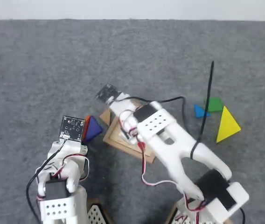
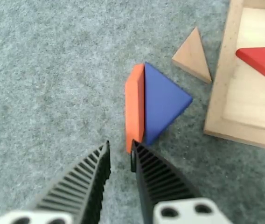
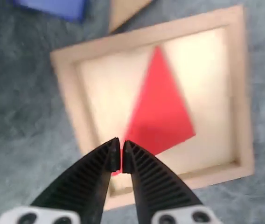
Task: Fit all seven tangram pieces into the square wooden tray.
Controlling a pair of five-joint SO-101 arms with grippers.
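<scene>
One grey felt surface (image 1: 30,70), pale wall (image 1: 132,9) behind, left claw (image 2: 120,145) apart, right claw (image 3: 121,142) together

A robotics test bench is suggested by a grey felt tabletop (image 1: 53,60) set against a plain pale wall (image 1: 132,9), with loose red-and-white wiring (image 1: 143,173) left exposed and a black cable (image 1: 209,93) trailed across the felt.

Big triangle (image 3: 160,112) in tray (image 3: 146,39); long pc (image 2: 135,107) touching mid triangle (image 2: 163,102), L of tray; 3 pcs (image 1: 214,103) far R.
</scene>
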